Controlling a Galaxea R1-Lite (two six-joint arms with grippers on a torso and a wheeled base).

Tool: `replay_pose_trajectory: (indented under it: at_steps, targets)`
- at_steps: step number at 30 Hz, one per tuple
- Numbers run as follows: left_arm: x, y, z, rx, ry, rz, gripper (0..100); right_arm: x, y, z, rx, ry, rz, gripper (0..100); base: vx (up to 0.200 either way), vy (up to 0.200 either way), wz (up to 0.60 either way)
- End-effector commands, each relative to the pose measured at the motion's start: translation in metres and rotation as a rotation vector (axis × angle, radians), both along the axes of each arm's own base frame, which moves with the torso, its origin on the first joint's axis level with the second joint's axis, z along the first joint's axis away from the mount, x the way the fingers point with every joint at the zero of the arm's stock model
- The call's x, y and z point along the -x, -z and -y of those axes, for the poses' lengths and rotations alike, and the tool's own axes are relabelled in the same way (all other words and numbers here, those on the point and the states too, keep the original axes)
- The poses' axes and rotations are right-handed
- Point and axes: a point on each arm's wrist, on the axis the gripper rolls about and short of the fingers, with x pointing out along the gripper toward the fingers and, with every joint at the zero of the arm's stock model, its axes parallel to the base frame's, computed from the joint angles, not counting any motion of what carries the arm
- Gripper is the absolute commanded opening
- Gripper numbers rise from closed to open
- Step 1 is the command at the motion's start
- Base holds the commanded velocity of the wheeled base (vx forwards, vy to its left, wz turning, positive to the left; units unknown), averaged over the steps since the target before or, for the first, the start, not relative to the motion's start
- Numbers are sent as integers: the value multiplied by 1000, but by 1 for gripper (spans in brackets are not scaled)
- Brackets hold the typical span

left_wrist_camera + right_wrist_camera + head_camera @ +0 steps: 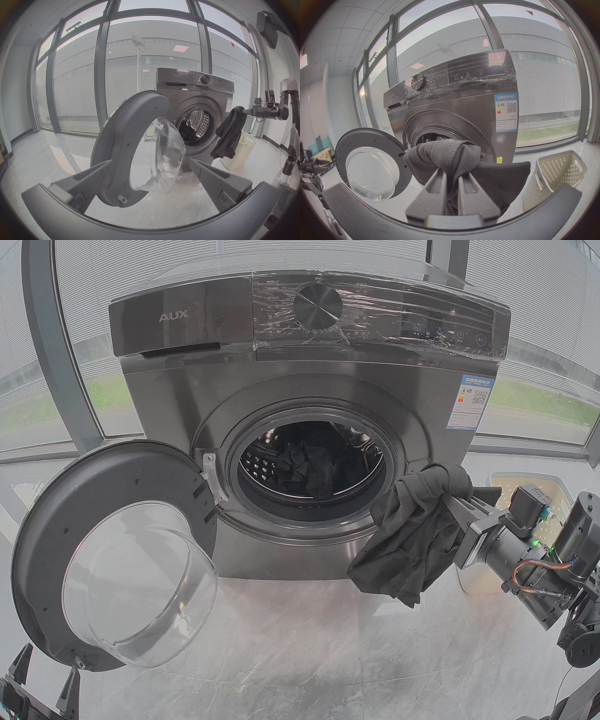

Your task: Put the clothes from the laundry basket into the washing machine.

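Dark garment [412, 540] clamped by closed right gripper [452, 176], hung just right of washer [312, 371] opening. More clothes [309, 468] seen inside washer drum. Basket [559, 172] set right of washer. Before washer door [94, 502], left gripper [150, 162] held open.

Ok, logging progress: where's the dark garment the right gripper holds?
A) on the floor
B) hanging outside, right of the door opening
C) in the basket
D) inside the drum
B: the garment hangs from the right gripper, outside the drum and off the floor.
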Motion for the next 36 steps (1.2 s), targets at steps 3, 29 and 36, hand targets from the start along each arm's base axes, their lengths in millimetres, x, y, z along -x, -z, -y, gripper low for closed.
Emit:
replay_pose_trajectory:
  at_steps: [3,29,36]
  targets:
    - [0,5,0,-26,-5,1,100,4,5,-3,13,-22,-16,0,0,0,0]
    - [-49,-81,8,-45,343,-34,100,-28,-3,-89,-81,-208,71,0,0,0,0]
    - [-108,-86,25,-45,578,-113,100,-52,-6,-112,-111,-233,111,0,0,0,0]
